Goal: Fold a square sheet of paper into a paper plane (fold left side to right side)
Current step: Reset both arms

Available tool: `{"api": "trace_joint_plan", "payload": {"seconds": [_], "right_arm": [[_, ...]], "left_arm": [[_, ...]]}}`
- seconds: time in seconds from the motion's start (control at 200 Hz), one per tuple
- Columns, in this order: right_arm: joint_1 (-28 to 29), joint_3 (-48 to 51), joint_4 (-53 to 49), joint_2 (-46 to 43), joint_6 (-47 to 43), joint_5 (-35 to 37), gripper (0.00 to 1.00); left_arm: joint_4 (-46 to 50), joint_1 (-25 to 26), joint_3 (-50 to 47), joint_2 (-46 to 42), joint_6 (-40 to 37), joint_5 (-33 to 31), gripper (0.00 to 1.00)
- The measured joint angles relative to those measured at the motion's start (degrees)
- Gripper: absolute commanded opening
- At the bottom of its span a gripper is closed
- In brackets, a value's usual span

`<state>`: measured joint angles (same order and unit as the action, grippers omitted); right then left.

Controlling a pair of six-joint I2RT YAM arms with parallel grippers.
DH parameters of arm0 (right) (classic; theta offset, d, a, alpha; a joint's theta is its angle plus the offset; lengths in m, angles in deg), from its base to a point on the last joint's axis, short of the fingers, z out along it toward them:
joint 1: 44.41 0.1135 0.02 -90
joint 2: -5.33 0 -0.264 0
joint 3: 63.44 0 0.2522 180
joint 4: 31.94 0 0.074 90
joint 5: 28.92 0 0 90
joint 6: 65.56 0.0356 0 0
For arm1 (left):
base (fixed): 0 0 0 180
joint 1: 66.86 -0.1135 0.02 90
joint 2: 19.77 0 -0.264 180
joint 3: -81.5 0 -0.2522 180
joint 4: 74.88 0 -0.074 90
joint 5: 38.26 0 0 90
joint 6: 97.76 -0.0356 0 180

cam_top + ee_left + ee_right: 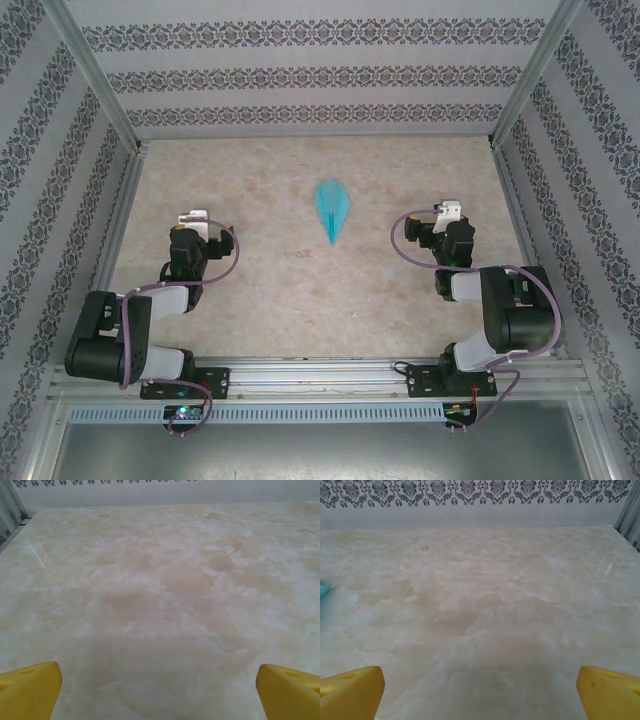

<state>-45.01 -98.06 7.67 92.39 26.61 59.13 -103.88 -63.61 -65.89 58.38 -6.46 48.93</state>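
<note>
The paper plane (332, 208), the turquoise sheet folded into a slim dart, lies flat on the marbled table (290, 290) at the middle back, its sharp tip toward the arms. The left gripper (193, 217) sits to the plane's left, well apart from it. In the left wrist view this gripper (159, 690) is open, its yellow fingertips (35, 687) wide apart over bare table. To the plane's right, the right gripper (447, 211) is also apart from it. It is open (480, 690), and a turquoise corner of the plane (324, 591) shows at that view's left edge.
Patterned walls (300, 80) close the table in at the back and on both sides. An aluminium rail (320, 372) runs along the near edge, where both arm bases are bolted.
</note>
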Motion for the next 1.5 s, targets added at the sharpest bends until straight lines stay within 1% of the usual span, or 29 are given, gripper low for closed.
{"api": "trace_joint_plan", "payload": {"seconds": [0.15,0.255,0.32,0.405,0.51,0.55,0.645,0.809,0.899,0.939,1.034,1.099,1.309,1.499], "right_arm": [[0.00,0.00,0.00,0.00,0.02,-0.02,0.98],[0.00,0.00,0.00,0.00,0.02,0.00,0.98],[0.00,0.00,0.00,0.00,0.00,0.00,0.98],[0.00,0.00,-0.02,0.00,0.02,0.00,0.98],[0.00,0.00,-0.02,0.00,0.02,0.00,0.98],[0.00,0.00,0.00,0.00,0.00,0.00,0.98],[0.00,0.00,0.00,0.00,0.02,0.00,0.98],[0.00,0.00,0.00,0.00,0.00,0.00,0.98],[0.00,0.00,-0.02,0.00,0.00,0.00,0.98],[0.00,0.00,-0.02,0.00,0.00,0.00,0.98],[0.00,0.00,0.00,0.00,0.00,0.00,0.98],[0.00,0.00,-0.02,0.00,0.00,0.00,0.98],[0.00,0.00,-0.02,0.00,0.00,0.00,0.98],[0.00,0.00,-0.02,0.00,0.00,0.00,0.98]], "left_arm": [[-3.21,-0.07,-1.95,-0.09,-0.50,1.70,1.00],[-4.57,-0.98,-2.19,0.22,-0.92,2.89,1.00],[-8.35,-1.70,-2.38,2.16,-0.94,3.30,1.00],[-14.69,-2.49,-3.41,7.04,-0.94,3.76,1.00],[-23.58,-2.62,-6.54,13.79,-0.94,4.46,1.00],[-25.53,-2.62,-7.82,15.32,-0.94,4.59,1.00],[-28.79,-2.62,-9.86,15.56,-0.96,5.20,1.00],[-33.48,-2.62,-9.77,15.56,-1.11,5.81,1.00],[-32.61,-2.69,-8.50,15.45,-1.11,5.79,1.00],[-30.16,-2.82,-6.88,15.06,-1.09,5.81,1.00],[-20.39,-3.23,0.37,14.21,-1.11,6.08,1.00],[-18.14,-3.56,3.41,13.81,-1.09,6.05,1.00],[-13.38,-3.91,3.96,13.27,-1.09,6.03,1.00],[-12.48,-4.02,3.89,13.27,-1.09,6.01,1.00]]}}
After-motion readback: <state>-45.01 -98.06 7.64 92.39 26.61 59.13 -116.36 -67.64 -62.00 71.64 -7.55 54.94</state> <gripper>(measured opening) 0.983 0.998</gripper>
